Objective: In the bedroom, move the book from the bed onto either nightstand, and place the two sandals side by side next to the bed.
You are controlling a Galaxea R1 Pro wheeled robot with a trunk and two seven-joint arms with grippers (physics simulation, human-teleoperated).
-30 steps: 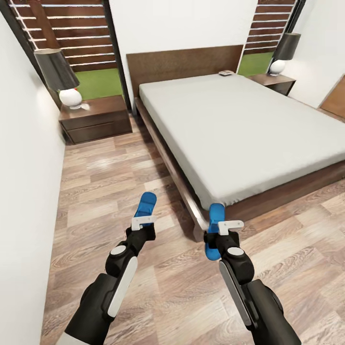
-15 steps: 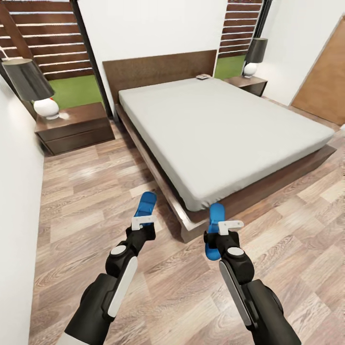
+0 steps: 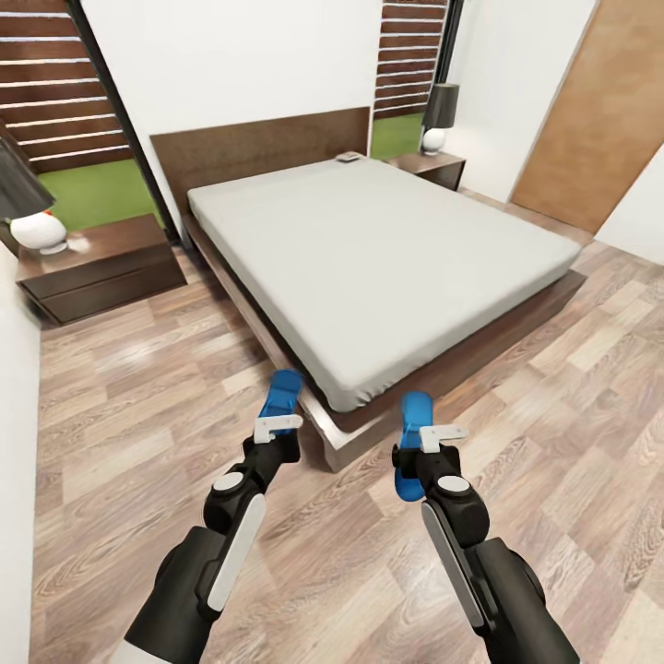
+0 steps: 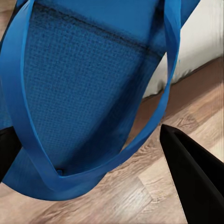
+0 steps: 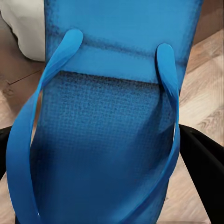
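Two blue sandals are up off the floor in the head view, one per arm: the left gripper (image 3: 277, 426) is pinched on the left sandal (image 3: 280, 394), the right gripper (image 3: 443, 433) is clamped on the right sandal (image 3: 412, 433), both held above the wood-plank floor (image 3: 138, 406) just short of the bed's near corner. And there's the bed (image 3: 369, 240), with the book (image 3: 349, 157) lying small on the mattress up by the headboard. One nightstand (image 3: 92, 267) sits left of the bed with a white-based lamp (image 3: 37, 231) on top, the other nightstand (image 3: 433, 166) far right, lamp on that too. Over to the left wrist view: strap and textured sole of the left sandal (image 4: 84, 93) between dark fingers (image 4: 191, 177), mattress edge behind. Right wrist view: the right sandal (image 5: 112, 130) gripped between black fingers (image 5: 205, 163), floor behind
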